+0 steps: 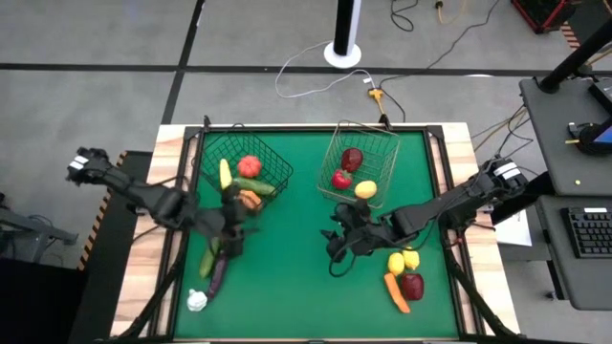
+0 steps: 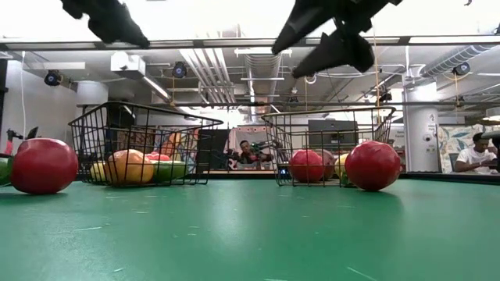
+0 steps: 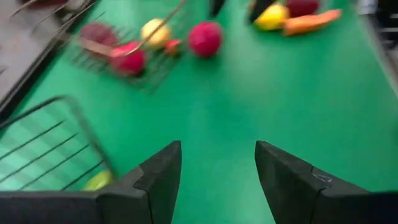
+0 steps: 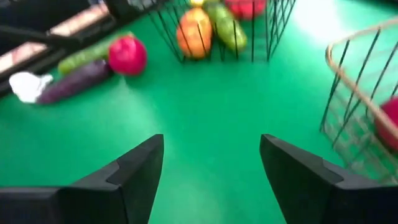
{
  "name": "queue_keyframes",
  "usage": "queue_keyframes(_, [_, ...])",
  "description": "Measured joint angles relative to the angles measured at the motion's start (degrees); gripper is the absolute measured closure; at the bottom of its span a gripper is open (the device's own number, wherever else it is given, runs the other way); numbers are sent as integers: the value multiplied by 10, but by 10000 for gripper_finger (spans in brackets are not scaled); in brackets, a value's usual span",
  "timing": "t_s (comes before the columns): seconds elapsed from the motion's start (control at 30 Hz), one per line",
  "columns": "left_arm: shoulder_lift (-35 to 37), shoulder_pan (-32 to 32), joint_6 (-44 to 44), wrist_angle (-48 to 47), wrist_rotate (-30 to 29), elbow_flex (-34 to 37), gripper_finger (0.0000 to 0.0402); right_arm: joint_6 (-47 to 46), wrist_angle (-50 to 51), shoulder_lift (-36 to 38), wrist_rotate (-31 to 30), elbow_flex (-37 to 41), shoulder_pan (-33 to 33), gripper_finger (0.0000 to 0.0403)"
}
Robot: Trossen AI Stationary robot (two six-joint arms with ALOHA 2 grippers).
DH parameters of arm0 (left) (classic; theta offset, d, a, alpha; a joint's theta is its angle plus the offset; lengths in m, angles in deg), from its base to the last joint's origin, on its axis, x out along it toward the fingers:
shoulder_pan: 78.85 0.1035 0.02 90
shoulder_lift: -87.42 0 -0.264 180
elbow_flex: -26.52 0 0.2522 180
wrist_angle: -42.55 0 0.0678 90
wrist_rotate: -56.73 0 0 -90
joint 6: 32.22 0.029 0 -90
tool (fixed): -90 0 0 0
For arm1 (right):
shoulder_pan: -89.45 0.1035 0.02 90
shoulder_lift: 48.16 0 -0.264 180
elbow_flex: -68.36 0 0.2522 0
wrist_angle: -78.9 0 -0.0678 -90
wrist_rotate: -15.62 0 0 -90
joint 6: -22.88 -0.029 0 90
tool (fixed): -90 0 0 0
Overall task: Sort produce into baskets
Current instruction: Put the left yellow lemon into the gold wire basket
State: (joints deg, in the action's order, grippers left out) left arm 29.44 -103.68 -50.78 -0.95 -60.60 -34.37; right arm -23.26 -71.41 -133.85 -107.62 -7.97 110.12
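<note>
Your left gripper [image 1: 228,239] hangs over the green table mat [image 1: 287,287] just beside the dark wire basket [image 1: 245,164], its fingers [image 3: 158,180] parted with nothing between them. Your right gripper [image 1: 337,247] hovers near mid-table, just below the pale wire basket [image 1: 360,161], fingers [image 4: 140,171] spread and empty too.

The dark basket holds a red tomato [image 1: 250,165], a yellow piece and an orange one. The pale basket holds two red fruits and a yellow lemon [image 1: 365,188]. A purple eggplant [image 1: 218,272], a green vegetable and a white garlic bulb [image 1: 197,301] lie loose near your left gripper; two yellow fruits, an orange carrot [image 1: 396,292] and a dark red apple [image 1: 412,285] lie near your right.
</note>
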Motion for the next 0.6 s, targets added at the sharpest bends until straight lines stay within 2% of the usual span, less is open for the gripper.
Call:
queue_keyframes(0.17, [0, -47, 10, 10, 0, 0, 214, -49, 34, 2, 64, 0, -1, 154])
queue_keyframes(0.33, [0, -62, 1, 11, -1, 0, 214, -126, 105, 6, 148, 0, -1, 160])
queue_keyframes(0.6, [0, -62, 1, 11, -6, 0, 214, -276, 308, 8, 379, 0, 1, 168])
